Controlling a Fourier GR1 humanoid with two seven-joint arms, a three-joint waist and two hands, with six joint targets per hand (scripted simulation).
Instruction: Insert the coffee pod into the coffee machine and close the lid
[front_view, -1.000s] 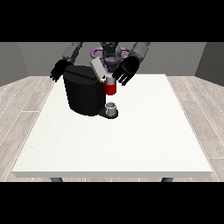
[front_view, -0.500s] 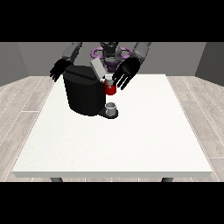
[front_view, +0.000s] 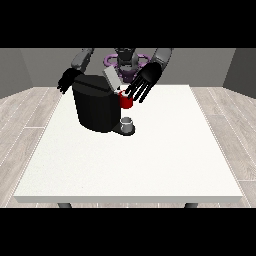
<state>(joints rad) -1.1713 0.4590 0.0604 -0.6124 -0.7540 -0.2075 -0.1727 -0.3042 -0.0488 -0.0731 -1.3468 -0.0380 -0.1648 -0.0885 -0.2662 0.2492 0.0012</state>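
The pod had dropped into the red holder: hand at the view's right (front_view: 146, 80) hovered, fingers straight and spread, over the coffee machine (front_view: 97, 107), whose lid (front_view: 112, 79) stood raised, not yet closed.

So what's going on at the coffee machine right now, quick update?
Hand at the view's right open, fingers spread over a red thing at the machine. Hand at the view's left behind the coffee machine. Lid up.

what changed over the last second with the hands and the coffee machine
The pod dropped into the machine's red holder. The hand at the view's right slid slightly toward the red thing at the machine, its fingers straight, holding nothing. The hand at the view's left, the coffee machine and its raised lid stayed put.
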